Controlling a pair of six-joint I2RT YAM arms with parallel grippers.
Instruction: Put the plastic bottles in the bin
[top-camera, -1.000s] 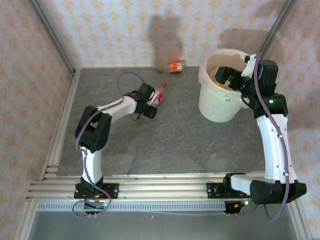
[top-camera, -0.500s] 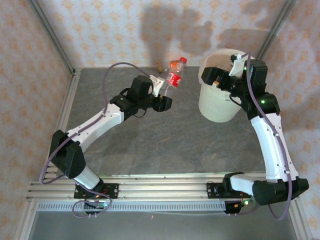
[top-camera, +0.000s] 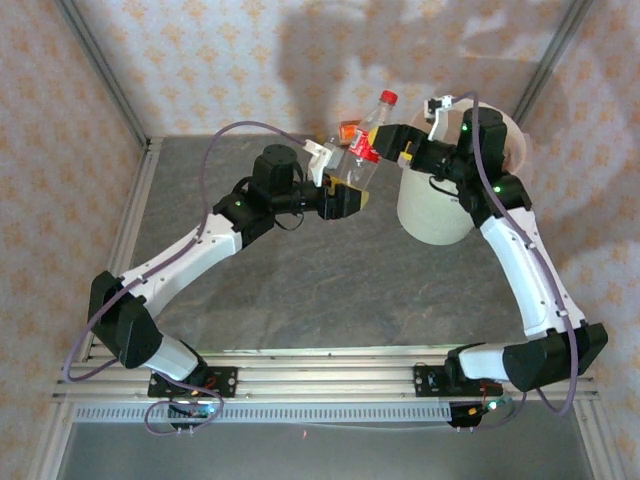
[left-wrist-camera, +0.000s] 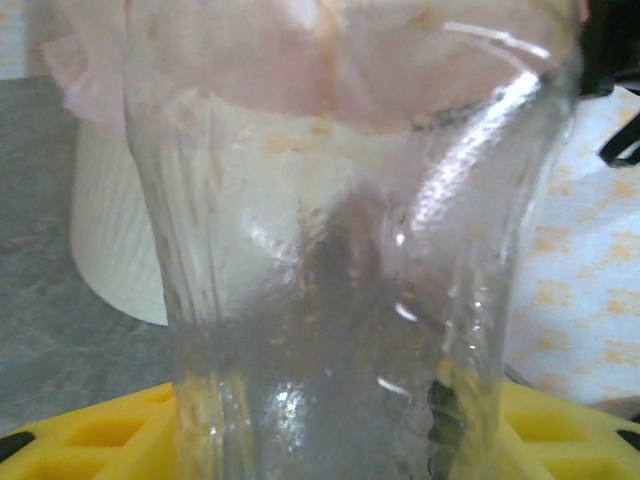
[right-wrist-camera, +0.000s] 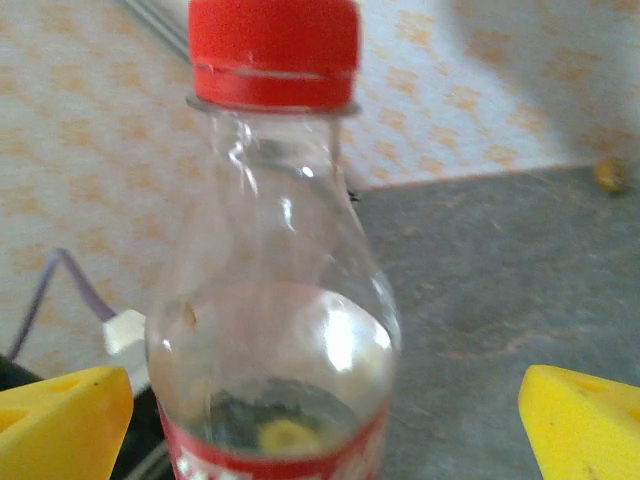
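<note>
My left gripper (top-camera: 345, 192) is shut on the lower body of a clear plastic bottle (top-camera: 366, 140) with a red cap (top-camera: 387, 97) and red label, held up tilted just left of the bin (top-camera: 432, 212). In the left wrist view the bottle (left-wrist-camera: 340, 250) stands between the yellow fingers (left-wrist-camera: 90, 435), with the cream bin (left-wrist-camera: 110, 250) behind it. My right gripper (top-camera: 397, 148) is open, its yellow fingertips (right-wrist-camera: 60, 420) wide on either side of the bottle's shoulder (right-wrist-camera: 275, 340) without touching it. Another bottle with an orange label (top-camera: 347, 129) lies at the back wall, partly hidden.
The grey table (top-camera: 300, 290) is walled by patterned panels on three sides, with a metal rail (top-camera: 120, 260) along the left. A small yellowish round object (right-wrist-camera: 608, 175) lies on the table near the back wall.
My left arm lifted the red-capped bottle off the table and carried it up and right toward the bin. My right gripper swung left from over the bin to the bottle's top.
</note>
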